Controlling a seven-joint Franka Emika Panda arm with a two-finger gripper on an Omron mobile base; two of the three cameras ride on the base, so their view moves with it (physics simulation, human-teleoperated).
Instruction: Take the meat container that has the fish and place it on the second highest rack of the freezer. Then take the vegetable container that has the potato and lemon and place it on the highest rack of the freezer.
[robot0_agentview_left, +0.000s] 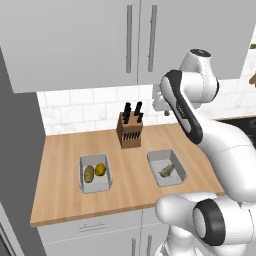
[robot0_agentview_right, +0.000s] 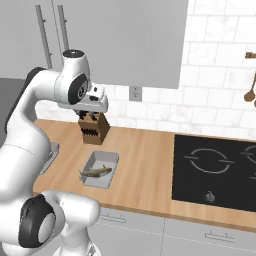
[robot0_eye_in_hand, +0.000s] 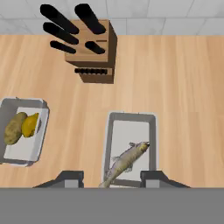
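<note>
Right of the knife block (robot0_agentview_right: 93, 131), the right base view adds a black cooktop (robot0_agentview_right: 215, 172); the left base view adds the potato (robot0_agentview_left: 89, 173) and lemon (robot0_agentview_left: 100, 169) tray (robot0_agentview_left: 94, 186). Slim grey-olive fish (robot0_eye_in_hand: 125, 161) lies diagonally in its tray (robot0_eye_in_hand: 130, 120), front-right of the block. Gripper (robot0_eye_in_hand: 113, 176) jaws parted, grasping nothing, above that tray.
</note>
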